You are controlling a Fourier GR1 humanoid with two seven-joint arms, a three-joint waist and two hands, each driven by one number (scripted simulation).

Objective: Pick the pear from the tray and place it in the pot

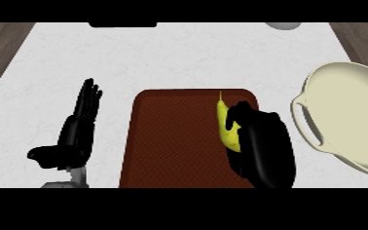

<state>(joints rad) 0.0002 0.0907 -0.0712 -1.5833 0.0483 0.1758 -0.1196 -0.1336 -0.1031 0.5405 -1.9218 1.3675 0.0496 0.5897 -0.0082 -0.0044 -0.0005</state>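
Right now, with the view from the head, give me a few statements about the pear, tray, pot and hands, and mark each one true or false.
1. The pear is in the pot. False: it lies on the tray, near its right side.
2. The right hand is over the pear, fingers curled round it. True.
3. The left hand grips the tray. False: it rests open to the left of the tray, fingers up, touching nothing.
4. The pot stands to the right of the tray. True.
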